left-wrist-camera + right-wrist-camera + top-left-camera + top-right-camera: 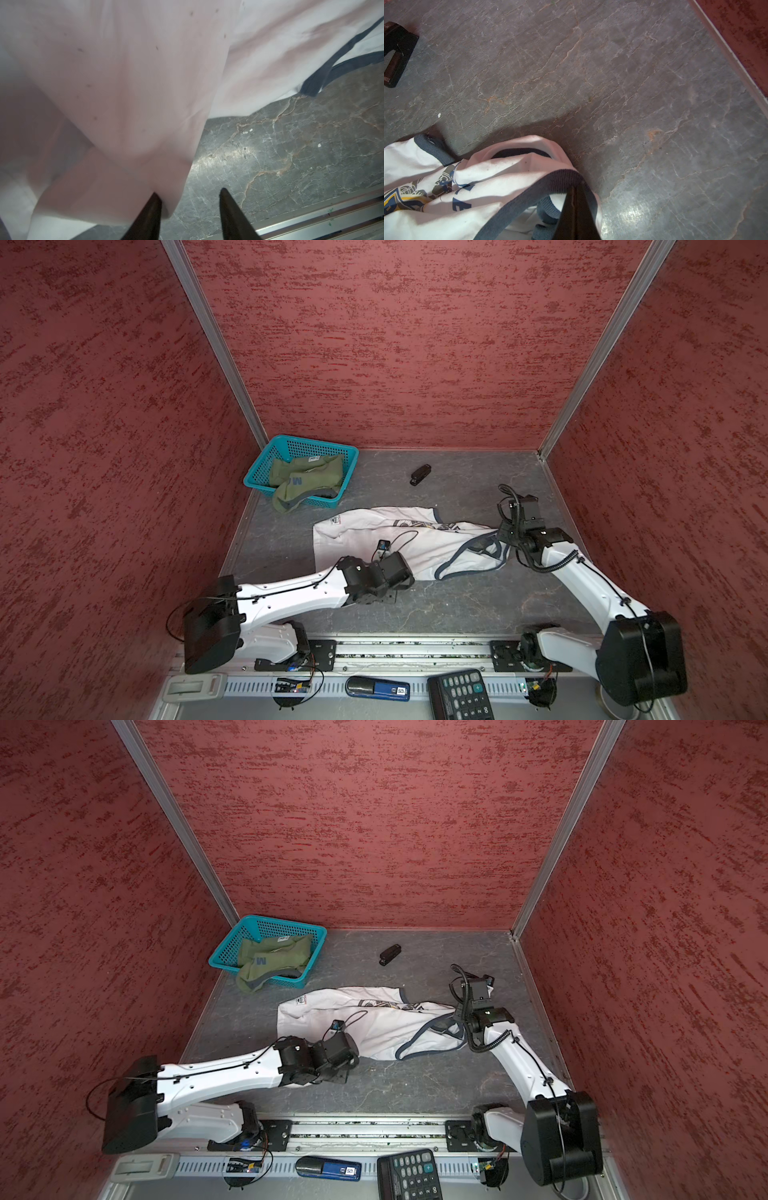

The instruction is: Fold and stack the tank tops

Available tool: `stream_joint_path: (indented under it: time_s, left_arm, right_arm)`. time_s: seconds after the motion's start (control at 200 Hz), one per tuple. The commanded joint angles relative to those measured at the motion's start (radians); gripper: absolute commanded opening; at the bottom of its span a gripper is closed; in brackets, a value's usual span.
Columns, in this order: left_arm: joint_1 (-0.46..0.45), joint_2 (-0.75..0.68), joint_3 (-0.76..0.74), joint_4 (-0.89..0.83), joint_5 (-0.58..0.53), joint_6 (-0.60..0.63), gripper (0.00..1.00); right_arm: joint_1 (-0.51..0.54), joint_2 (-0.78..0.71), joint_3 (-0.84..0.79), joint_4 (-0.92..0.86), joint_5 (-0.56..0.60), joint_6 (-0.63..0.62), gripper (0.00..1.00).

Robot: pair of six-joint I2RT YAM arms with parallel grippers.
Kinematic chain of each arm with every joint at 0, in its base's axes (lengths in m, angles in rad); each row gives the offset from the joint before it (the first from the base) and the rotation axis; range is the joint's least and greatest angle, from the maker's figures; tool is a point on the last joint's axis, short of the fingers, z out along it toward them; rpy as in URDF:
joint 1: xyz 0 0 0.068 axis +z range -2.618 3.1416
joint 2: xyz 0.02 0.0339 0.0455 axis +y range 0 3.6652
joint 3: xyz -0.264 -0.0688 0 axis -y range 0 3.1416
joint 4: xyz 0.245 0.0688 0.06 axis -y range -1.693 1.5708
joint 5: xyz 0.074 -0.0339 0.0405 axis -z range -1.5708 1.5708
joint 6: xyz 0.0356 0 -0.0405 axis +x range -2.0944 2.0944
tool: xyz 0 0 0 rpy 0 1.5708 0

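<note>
White tank top (374,531) lay spread on the grey desk (457,605). In both top views its long axis ran side to side, hem toward the left arm and straps toward the right. The right gripper (577,207) was clenched on the dark trim (525,201) at the strap end, as the right wrist view showed.

The left gripper (189,193) sat at the near edge of the cloth, toward the hem. Its fingertips stood apart, with the shirt's edge draped against one finger (151,207) and nothing caught between them. The coming grasp probably turned on that: the cloth lay beside the gap, not in it, so the left arm, the nearer one to that edge, would need to shift over it.

Counted, there were two tank tops. The olive tank top (303,481) was heaped in the one teal basket (259,468) at the far left corner, spilling over its rim. There were two grippers and one small black object (419,475) beyond the shirt.
</note>
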Motion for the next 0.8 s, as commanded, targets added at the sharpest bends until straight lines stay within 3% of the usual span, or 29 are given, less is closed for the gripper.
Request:
stream_joint_path:
  time_s: [0.0,0.105,0.276,0.406,0.656,0.796]
  left_arm:
    - [-0.017,-0.012,0.005,0.047,0.037,-0.056,0.59]
    - [0.062,-0.122,-0.018,-0.004,-0.001,-0.046,0.67]
    - [0.371,-0.289,-0.117,0.006,0.131,0.036,0.67]
    - [0.551,-0.297,-0.148,0.019,0.248,0.115,0.63]
    - [0.568,-0.121,-0.144,0.042,0.33,0.16,0.6]
    - [0.561,-0.057,-0.145,0.05,0.309,0.161,0.57]
  right_arm:
    - [-0.008,0.011,0.02,0.029,-0.018,-0.005,0.0]
    - [-0.008,0.004,0.02,0.026,-0.02,-0.007,0.0]
    - [-0.009,-0.008,0.011,0.028,-0.035,-0.003,0.0]
    - [-0.009,-0.008,0.004,0.031,-0.044,-0.001,0.0]
    - [-0.008,-0.004,0.006,0.03,-0.044,-0.003,0.0]
    - [-0.008,-0.005,0.002,0.03,-0.045,-0.003,0.0]
